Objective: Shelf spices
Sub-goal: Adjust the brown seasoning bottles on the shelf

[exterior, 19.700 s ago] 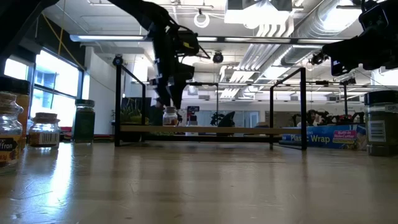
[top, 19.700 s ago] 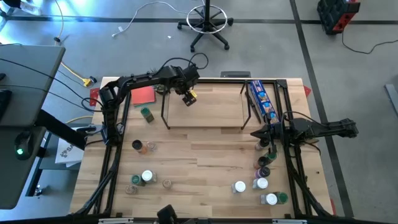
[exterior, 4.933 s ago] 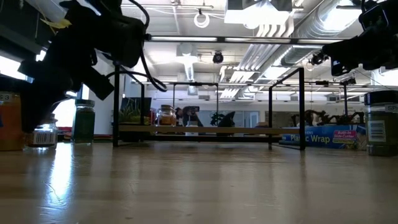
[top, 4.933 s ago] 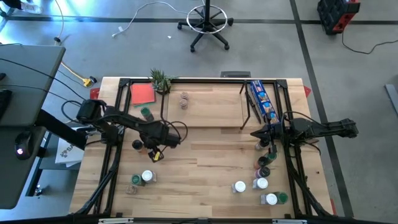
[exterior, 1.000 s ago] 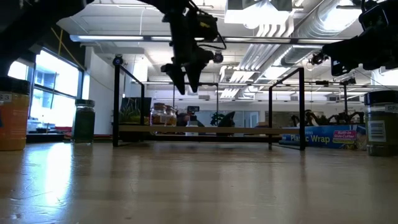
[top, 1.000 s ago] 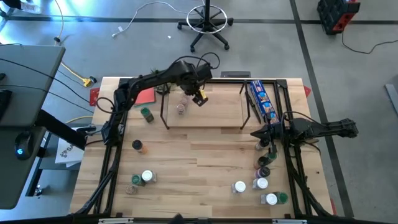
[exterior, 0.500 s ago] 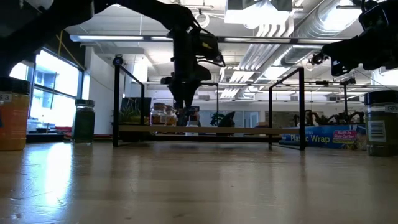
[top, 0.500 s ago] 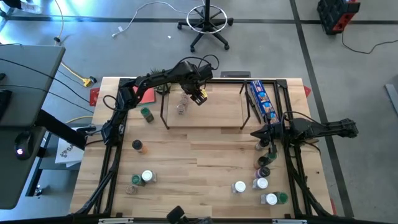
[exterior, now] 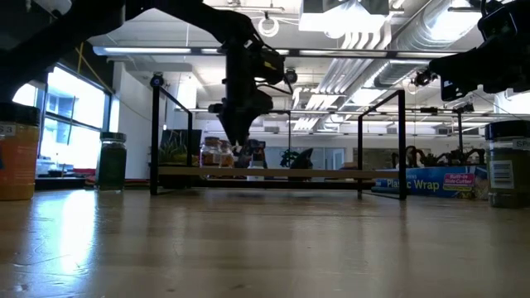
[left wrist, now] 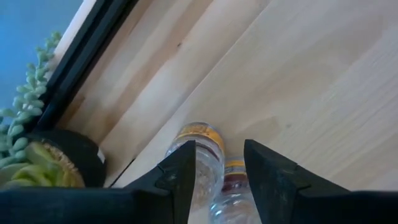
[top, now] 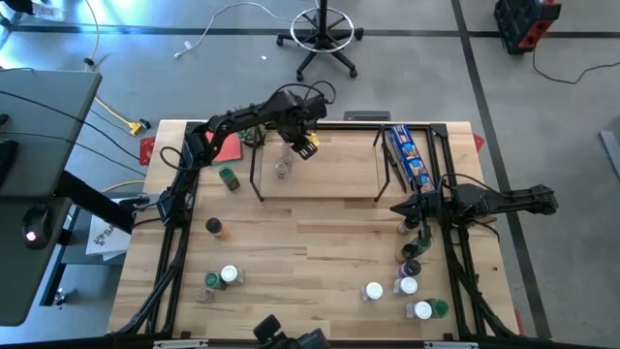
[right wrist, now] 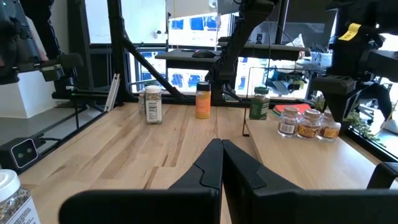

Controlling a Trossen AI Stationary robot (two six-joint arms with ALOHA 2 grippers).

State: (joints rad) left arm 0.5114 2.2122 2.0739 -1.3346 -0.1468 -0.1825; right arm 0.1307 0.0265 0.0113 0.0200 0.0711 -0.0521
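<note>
Three small clear-lidded spice jars (right wrist: 309, 123) stood on the low light-wood shelf board (top: 334, 167) in the right wrist view; the high view resolved fewer. The left gripper (left wrist: 217, 163) was just beside them, fingers spread, none gripped. The right gripper (right wrist: 221, 157), fingers pressed together, waited near the table's right edge. The long blue box (exterior: 431, 181) read "Wrap".
</note>
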